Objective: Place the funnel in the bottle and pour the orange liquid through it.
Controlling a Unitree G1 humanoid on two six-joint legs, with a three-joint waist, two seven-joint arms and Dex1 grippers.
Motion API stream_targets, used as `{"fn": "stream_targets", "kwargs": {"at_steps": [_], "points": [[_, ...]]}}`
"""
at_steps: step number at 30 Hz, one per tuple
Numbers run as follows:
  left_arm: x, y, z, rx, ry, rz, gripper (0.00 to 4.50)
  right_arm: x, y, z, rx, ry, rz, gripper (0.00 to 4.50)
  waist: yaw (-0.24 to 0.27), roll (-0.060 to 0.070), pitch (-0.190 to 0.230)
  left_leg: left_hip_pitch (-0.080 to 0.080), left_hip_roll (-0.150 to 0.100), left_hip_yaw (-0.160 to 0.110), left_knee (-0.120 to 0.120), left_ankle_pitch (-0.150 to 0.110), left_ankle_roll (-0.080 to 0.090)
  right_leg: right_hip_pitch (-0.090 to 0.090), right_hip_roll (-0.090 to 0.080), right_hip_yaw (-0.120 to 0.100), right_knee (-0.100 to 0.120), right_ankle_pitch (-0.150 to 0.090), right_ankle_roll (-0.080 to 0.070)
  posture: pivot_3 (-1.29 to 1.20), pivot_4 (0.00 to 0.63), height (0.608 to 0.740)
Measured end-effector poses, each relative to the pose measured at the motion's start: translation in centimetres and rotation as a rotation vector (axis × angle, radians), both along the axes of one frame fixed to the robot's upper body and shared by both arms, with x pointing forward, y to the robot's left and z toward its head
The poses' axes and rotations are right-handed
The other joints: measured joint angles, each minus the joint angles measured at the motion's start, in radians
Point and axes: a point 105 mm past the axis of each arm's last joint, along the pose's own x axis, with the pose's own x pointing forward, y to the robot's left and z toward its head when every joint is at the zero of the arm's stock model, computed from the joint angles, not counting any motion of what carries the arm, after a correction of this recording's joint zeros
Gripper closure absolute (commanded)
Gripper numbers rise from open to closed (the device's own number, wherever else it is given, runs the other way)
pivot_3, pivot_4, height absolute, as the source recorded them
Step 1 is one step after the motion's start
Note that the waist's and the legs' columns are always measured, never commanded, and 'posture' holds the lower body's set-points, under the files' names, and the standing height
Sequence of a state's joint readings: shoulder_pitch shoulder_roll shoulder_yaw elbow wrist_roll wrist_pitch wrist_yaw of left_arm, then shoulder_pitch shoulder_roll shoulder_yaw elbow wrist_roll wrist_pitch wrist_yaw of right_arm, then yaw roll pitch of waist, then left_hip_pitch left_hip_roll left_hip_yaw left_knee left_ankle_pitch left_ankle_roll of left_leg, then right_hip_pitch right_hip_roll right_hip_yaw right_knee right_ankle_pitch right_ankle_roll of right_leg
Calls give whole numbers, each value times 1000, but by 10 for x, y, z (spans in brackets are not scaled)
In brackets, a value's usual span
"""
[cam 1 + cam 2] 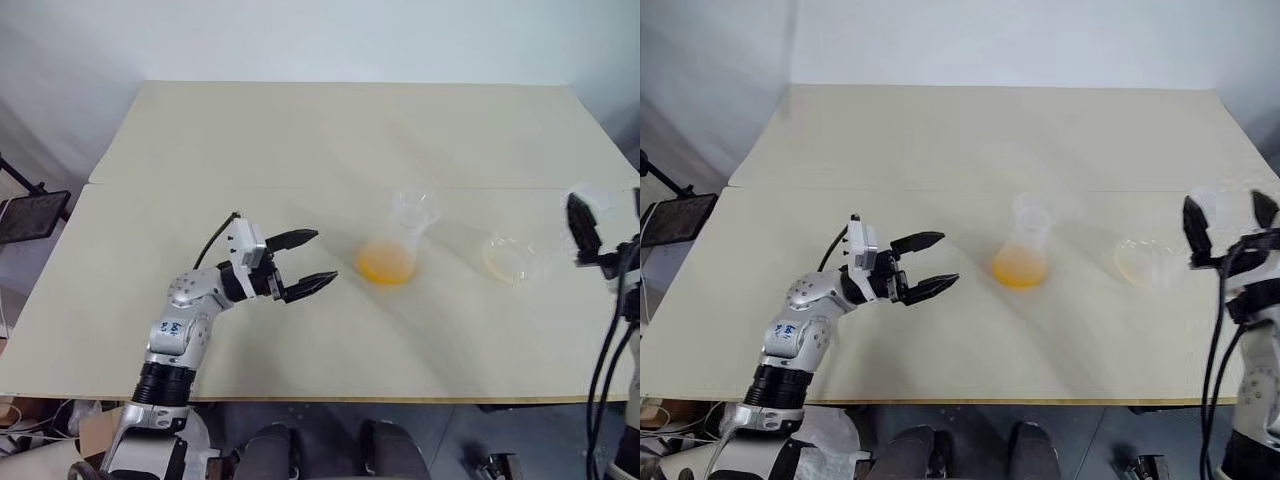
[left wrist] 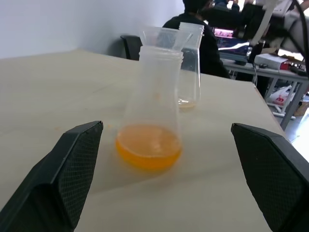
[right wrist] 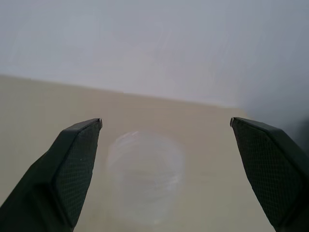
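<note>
Where legible — blue scrawl, left arm (image 1: 172,330)

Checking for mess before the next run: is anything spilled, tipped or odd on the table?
Nothing stands out. The bottle stands upright with the orange liquid pooled in its base and the funnel seated in its neck. The clear cup stands beside it. No puddle shows on the table.

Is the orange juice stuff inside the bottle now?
Yes. The orange liquid sits in the bottom of the upright bottle, with the funnel in its neck. The cup nearby looks almost empty.
</note>
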State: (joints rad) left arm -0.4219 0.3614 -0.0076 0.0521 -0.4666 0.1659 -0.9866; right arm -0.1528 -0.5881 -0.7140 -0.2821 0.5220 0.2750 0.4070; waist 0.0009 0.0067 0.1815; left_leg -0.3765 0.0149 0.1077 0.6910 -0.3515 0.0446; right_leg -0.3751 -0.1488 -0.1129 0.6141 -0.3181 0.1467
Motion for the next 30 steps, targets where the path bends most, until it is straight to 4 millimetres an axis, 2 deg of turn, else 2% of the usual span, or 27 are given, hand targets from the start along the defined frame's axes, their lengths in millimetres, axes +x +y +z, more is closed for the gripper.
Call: {"fn": "stream_targets", "kwargs": {"at_steps": [3,6,8,11,14,16,20,23,27,30], "points": [[-1,4,-1,18,-2,-8,0,-3,-1,19,-41,-51,32,17,0,0,0,0,0,0,0,0,0,0,0,0,0,0,0,0,150,740],[-2,8,-2,44,-5,-21,0,-2,15,28,-101,-35,164,17,0,0,0,0,0,0,0,0,0,0,0,0,0,0,0,0,150,740],[-3,12,-2,68,-7,-20,0,-3,28,27,-153,3,272,17,1,0,0,0,0,0,0,0,0,0,0,0,0,0,0,0,150,740],[-5,21,-6,106,-8,-9,0,-7,47,13,-200,77,437,17,3,0,0,0,0,0,0,0,1,1,0,0,-1,0,0,0,150,740],[-10,32,-17,156,11,-4,0,-14,65,-11,-273,175,572,17,4,0,0,0,0,-1,0,-1,1,1,0,-1,-2,0,0,0,150,740],[-12,38,-22,176,26,10,0,-24,83,-26,-330,204,679,17,6,0,0,0,0,-1,0,-1,1,1,0,-1,-2,0,0,0,150,740],[-16,52,-25,249,20,50,0,-48,102,-61,-388,330,853,17,16,-1,0,0,0,0,-1,-1,1,1,-1,0,-3,0,0,0,150,740],[-20,60,-33,288,37,62,0,-63,108,-83,-423,404,958,17,21,-1,0,1,0,0,-1,-1,1,2,0,0,-3,0,0,0,150,740],[-23,62,-35,295,38,60,0,-75,109,-98,-533,462,1049,17,24,-1,0,1,0,0,0,-1,1,3,-1,0,-4,0,0,0,150,740],[-22,63,-32,289,24,74,0,-73,100,-105,-543,477,1046,17,22,-1,0,2,0,0,0,-1,1,3,-1,0,-3,0,0,0,150,740]]}}
